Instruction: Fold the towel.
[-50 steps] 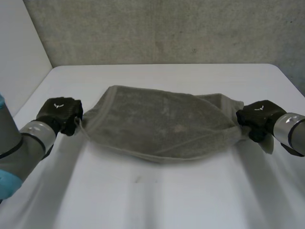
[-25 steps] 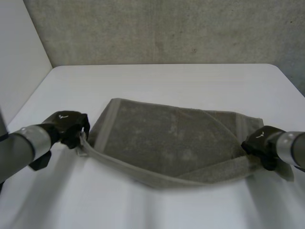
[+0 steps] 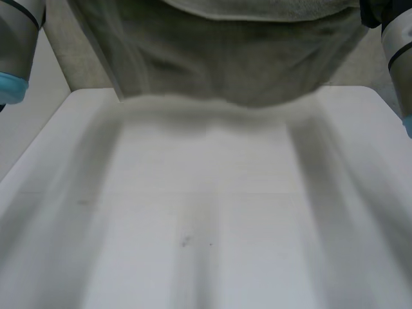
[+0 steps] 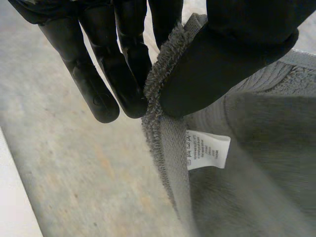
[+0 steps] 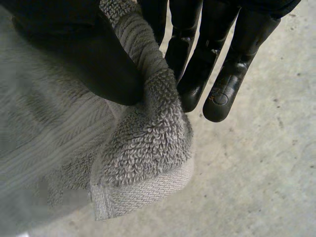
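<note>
Head overhead; wrists close on towel [image 4: 256, 192]

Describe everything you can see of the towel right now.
The towel is grey terry with a ribbed band along its hem and a white label sewn near one edge. It hangs spread in the air above the table. The left hand pinches its edge by the label; the right hand pinches a corner.
</note>
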You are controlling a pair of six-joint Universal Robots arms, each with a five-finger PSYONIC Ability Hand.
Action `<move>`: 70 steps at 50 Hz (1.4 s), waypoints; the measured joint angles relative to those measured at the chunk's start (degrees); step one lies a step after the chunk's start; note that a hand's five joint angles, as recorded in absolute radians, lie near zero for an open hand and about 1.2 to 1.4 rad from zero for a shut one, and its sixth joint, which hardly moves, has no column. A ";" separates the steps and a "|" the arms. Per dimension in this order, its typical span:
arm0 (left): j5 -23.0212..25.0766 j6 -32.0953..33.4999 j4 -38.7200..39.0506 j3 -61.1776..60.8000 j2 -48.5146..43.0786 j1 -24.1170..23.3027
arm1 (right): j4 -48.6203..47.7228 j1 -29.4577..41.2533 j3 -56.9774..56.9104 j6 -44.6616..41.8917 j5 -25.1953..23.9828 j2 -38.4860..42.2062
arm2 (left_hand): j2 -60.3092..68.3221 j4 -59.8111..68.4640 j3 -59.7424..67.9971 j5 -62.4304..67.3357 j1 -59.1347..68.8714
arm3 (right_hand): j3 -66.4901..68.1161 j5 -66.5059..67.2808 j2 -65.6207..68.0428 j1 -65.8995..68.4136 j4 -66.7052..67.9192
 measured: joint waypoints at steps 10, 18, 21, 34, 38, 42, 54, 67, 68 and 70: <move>1.95 -2.56 0.83 -21.91 1.00 1.60 | 7.63 -0.15 12.27 -1.09 -5.44 2.41 | 0.00 0.00 0.00 0.00 0.00 | 0.00 0.00 0.00 0.00 0.00; 4.21 -1.84 3.54 -40.84 -1.11 2.60 | 14.28 -0.21 18.46 -1.42 -8.06 11.70 | 0.00 0.00 0.00 -0.01 0.00 | 0.00 0.01 0.00 0.00 0.00; 4.36 -1.32 4.87 -44.65 -1.21 2.65 | 15.64 -0.34 18.92 -1.18 -8.25 13.89 | -0.01 0.00 0.00 -0.03 0.00 | -0.02 0.00 0.00 0.00 -0.01; 4.36 0.57 6.64 -52.12 4.45 3.05 | 16.09 -4.54 22.09 4.43 -8.88 10.76 | -0.01 0.00 0.00 0.00 0.00 | -32.93 -31.88 -31.45 -23.96 -33.23; 4.33 0.54 6.64 -52.94 5.75 3.12 | 14.84 -6.97 26.12 6.61 -10.67 7.10 | 0.00 0.00 0.00 0.00 0.00 | -32.93 -31.88 -31.45 -23.98 -33.23; 4.29 0.40 6.66 -53.41 6.32 3.49 | 12.77 -9.85 31.56 7.54 -12.61 2.93 | -0.02 0.00 0.00 0.00 0.00 | -32.93 -31.87 -31.45 -23.98 -33.23; 4.26 0.00 6.60 -53.85 7.49 5.49 | 2.78 -17.03 47.55 7.19 -17.75 -5.13 | 0.00 0.00 0.00 0.00 0.00 | -30.06 -29.34 -29.35 -22.07 -30.04; 4.27 -0.04 6.51 -54.99 7.75 5.60 | 2.30 -20.16 52.70 5.94 -23.61 -7.00 | -0.01 0.00 0.00 -0.01 0.00 | -27.42 -27.21 -26.48 -19.92 -27.52; 4.27 -0.04 6.50 -55.01 7.76 5.60 | 2.33 -20.21 52.94 5.74 -24.07 -7.20 | 0.00 0.00 0.00 0.00 0.00 | -27.41 -27.18 -26.44 -19.91 -27.47; 4.26 -0.04 6.46 -55.07 7.78 5.61 | 2.47 -20.34 53.76 5.00 -25.65 -7.73 | 0.00 0.00 0.00 0.00 0.00 | -27.44 -27.18 -26.44 -19.91 -27.47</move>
